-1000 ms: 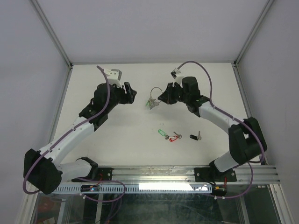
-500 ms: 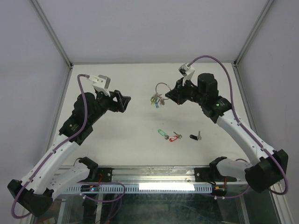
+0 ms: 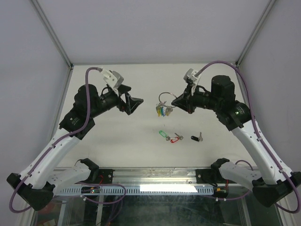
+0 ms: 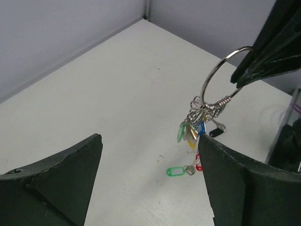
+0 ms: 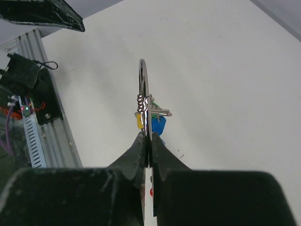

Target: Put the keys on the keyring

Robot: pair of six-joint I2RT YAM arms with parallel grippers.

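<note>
- Right pincer (image 3: 175,101): closed narrow on the rim of the keyring (image 3: 164,98), holding it up off the desk (image 3: 117,146).
- Keyring: upright in the air, roughly mid-desk, between the two pincers; edge-on in the right wrist view, gripped at its right edge.
- Bunch of small keys (image 3: 162,111) hanging from the ring by a wire coil; blue, yellow and green tags visible.
- Left pincer (image 3: 134,104): wide, holding nothing, raised above the desk, aimed toward the keyring, clearly apart from it.
- Loose keys flat on the desk, in a row on the near side of the hanging ring, none touched by either pincer.
- Green-tag key (image 3: 163,134): leftmost in the top view.
- Red-tag key (image 3: 176,138): just beside the green one; touching or not, cannot tell.
- Black-tag key (image 3: 196,137): rightmost, a little apart from the red one, metal end pointing to the back.
- In the left wrist view, all three loose keys seen below and behind the hanging bunch.
</note>
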